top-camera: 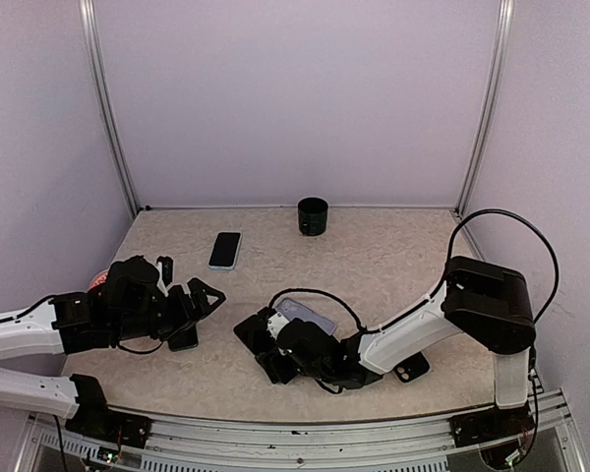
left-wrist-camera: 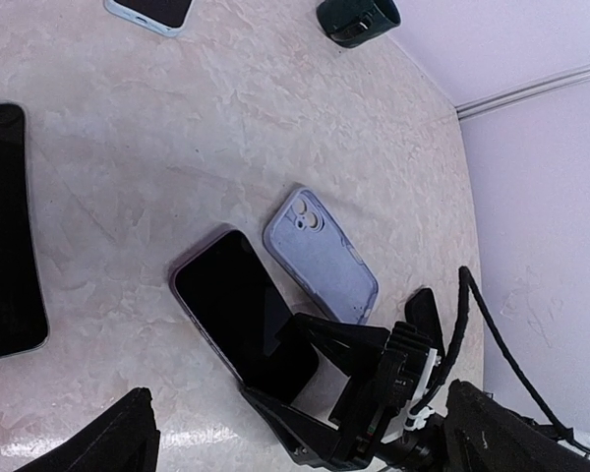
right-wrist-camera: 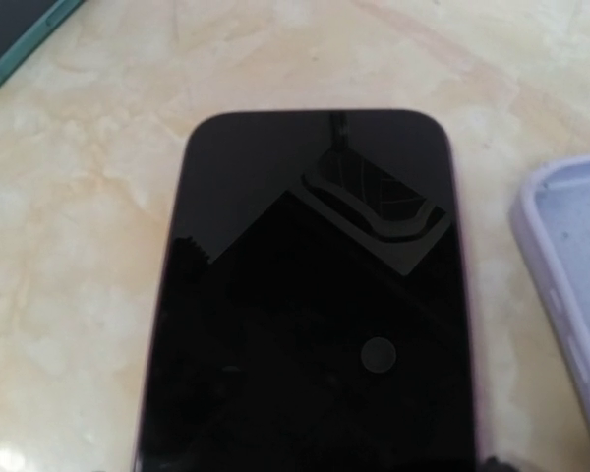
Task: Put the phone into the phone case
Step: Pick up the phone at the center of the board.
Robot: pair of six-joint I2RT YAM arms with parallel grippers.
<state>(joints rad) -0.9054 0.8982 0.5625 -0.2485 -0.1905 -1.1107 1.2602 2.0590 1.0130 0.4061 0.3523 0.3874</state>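
Note:
The black phone [left-wrist-camera: 226, 295] lies screen up on the table and fills the right wrist view [right-wrist-camera: 305, 275]. The empty lavender case [left-wrist-camera: 320, 258] lies open side up just beside it, and it also shows in the top view [top-camera: 307, 315] and at the right wrist view's edge [right-wrist-camera: 570, 285]. My right gripper [top-camera: 263, 346] is low over the phone's near end, with a finger [left-wrist-camera: 334, 329] against each long edge. My left gripper [top-camera: 199, 298] hovers left of it, open and empty, its fingertips [left-wrist-camera: 128, 438] wide apart.
A second black phone [top-camera: 184, 337] lies under my left gripper and shows in the left wrist view [left-wrist-camera: 5, 236]. A phone in a teal case [top-camera: 225, 250] lies farther back. A black cup [top-camera: 313, 215] stands by the back wall.

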